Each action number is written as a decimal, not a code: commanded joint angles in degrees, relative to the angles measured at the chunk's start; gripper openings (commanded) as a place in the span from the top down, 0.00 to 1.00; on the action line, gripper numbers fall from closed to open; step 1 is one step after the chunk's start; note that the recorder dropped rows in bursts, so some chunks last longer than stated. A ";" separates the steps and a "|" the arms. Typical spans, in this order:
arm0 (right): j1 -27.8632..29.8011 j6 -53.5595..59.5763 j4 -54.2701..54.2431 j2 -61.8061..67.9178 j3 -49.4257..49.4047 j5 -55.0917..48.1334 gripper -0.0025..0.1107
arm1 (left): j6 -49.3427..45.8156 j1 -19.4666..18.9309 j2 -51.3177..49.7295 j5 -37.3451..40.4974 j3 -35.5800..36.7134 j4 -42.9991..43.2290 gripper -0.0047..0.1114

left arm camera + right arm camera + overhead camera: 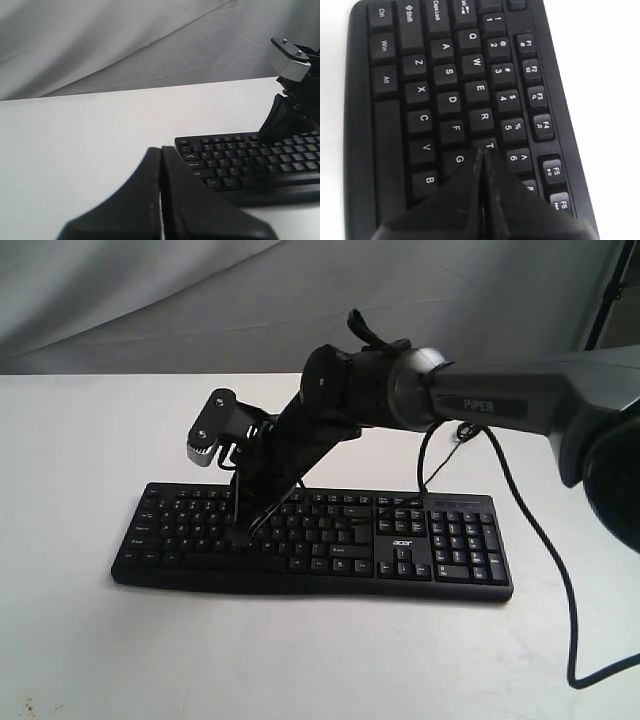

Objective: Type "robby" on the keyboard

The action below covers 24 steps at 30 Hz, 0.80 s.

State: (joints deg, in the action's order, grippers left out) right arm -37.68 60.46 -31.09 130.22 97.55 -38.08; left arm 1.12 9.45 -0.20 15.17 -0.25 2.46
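A white table is seen filling the lower three quarters of the exterior view. A black keyboard is laid flat on it at the middle of the frame, with the number pad toward the right. A thin black cable is trailed over the surface at the right, curving to the lower right corner. A few dark specks are scattered at the lower left.

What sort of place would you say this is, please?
Most likely a robotics lab test bench, not an office: a white table, a grey cloth backdrop hung behind it, and a keyboard under a robot arm marked PIPER.
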 commanded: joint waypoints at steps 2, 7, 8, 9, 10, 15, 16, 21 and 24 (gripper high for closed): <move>0.55 0.46 0.73 -0.57 -0.09 1.75 0.98 | 0.16 0.36 0.20 -0.31 0.25 0.27 0.96; 1.00 0.07 0.49 -0.29 -0.09 2.63 0.98 | 0.16 0.36 0.20 -0.31 0.25 0.27 0.96; 1.15 -0.25 0.49 0.02 -0.09 2.50 0.98 | 0.16 0.36 0.20 -0.31 0.25 0.27 0.96; 1.49 -0.36 0.49 0.28 -0.09 2.50 0.98 | 0.16 0.36 0.20 -0.31 0.25 0.27 0.96; 1.64 -0.53 0.49 0.43 -0.09 2.34 0.98 | 0.16 0.36 0.20 -0.31 0.25 0.27 0.96; 1.78 -0.51 0.31 1.26 -0.09 2.89 0.98 | 0.16 0.36 0.20 -0.31 0.25 0.27 0.96; 1.78 -0.51 0.31 1.26 -0.09 2.89 0.98 | 0.16 0.36 0.20 -0.31 0.25 0.27 0.96; 1.78 -0.04 0.31 1.24 -0.09 2.89 0.98 | 0.16 0.36 0.20 -0.31 0.25 0.27 0.96; 1.78 0.53 -0.19 1.28 -0.09 2.89 0.98 | 0.16 0.36 0.20 -0.31 0.25 0.27 0.96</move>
State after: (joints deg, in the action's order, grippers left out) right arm -35.99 60.23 -30.86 131.59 97.55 -35.56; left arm 1.12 9.45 -0.20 15.17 -0.25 2.46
